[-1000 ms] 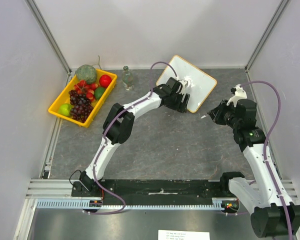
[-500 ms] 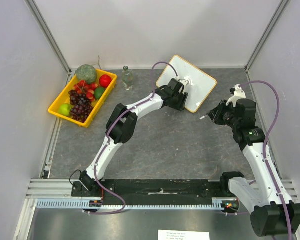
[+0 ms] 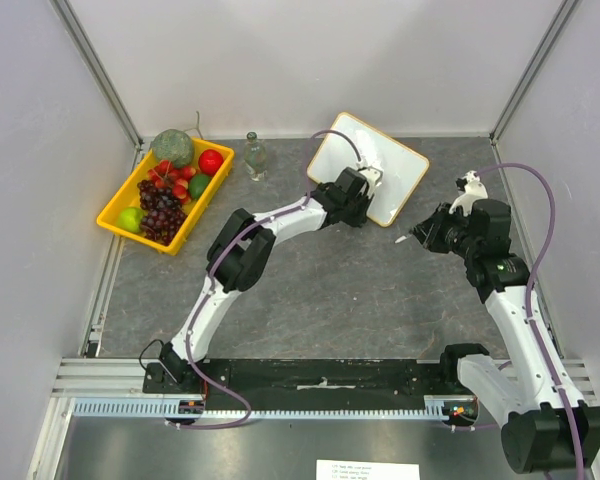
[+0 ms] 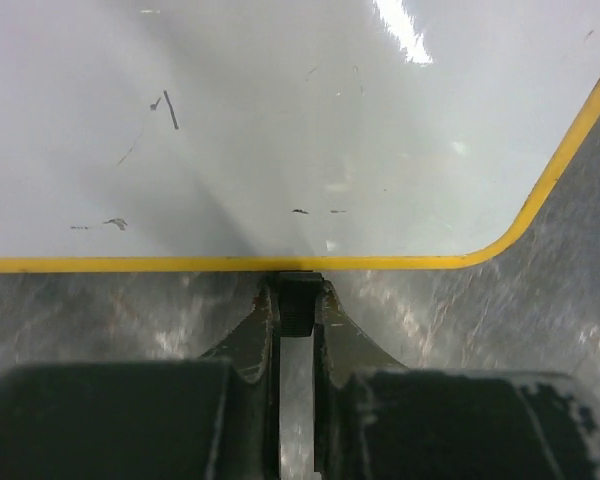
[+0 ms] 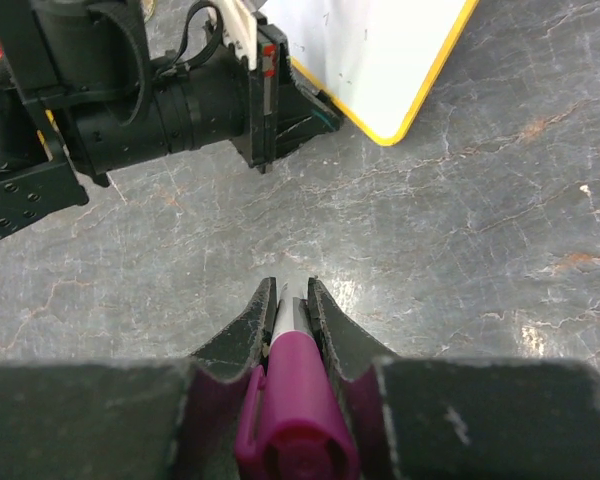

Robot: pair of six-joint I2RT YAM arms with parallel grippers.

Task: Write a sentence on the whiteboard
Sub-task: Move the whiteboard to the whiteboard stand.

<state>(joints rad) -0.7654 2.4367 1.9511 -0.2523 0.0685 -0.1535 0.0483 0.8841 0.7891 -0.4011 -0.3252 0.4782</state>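
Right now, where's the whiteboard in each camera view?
Top external: the whiteboard sits upper centre, turned diagonally.
Left wrist: it fills the upper half.
Right wrist: top edge, right of centre.
Shared landmark: the left gripper clamped at its yellow-framed edge.

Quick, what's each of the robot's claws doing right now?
Left gripper: closed on the whiteboard by its black clip foot.
Right gripper: closed, holding a pink-ended marker.

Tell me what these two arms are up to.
The left gripper is clamped on the yellow-framed edge of the whiteboard, which lies on the table. The right gripper holds a magenta marker, tip toward the board but apart from it. Only faint stray marks show; no sentence is written yet.
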